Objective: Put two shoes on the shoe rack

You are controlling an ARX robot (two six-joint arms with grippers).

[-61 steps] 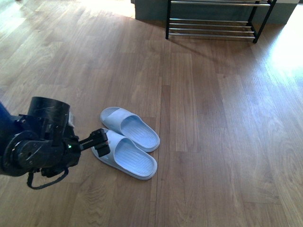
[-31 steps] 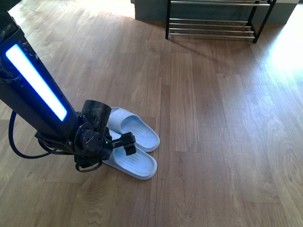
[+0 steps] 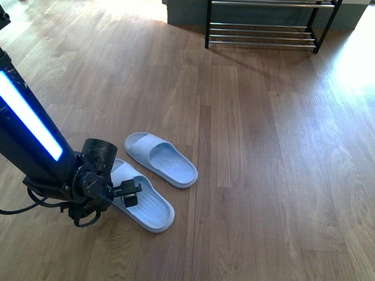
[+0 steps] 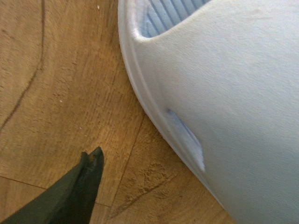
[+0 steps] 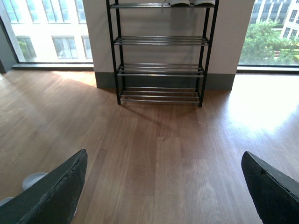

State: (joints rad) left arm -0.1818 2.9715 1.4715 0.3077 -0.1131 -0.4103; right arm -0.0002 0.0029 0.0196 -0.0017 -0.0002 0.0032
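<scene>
The left arm [image 3: 29,126] is angled steeply down, the left gripper [image 3: 130,194] set at the nearer slide sandal [image 3: 149,208] on the floor [image 3: 263,146]; its jaws are still open; whether they are closing cannot be told. The right gripper [image 5: 163,155] is held with jaws spread wide.

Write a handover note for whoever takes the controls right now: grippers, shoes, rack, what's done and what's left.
Left gripper: down at the strap of the near sandal; it has not yet closed on it; I cannot tell whether it is closing.
Right gripper: open, empty, facing the shoe rack.
Both sandals lie on the floor, the far sandal untouched, well short of the rack.
Done: something white-soled sits on the top shelf, cropped, possibly shoes.
Left: grip the near sandal, carry it to the rack, then the far one.
</scene>
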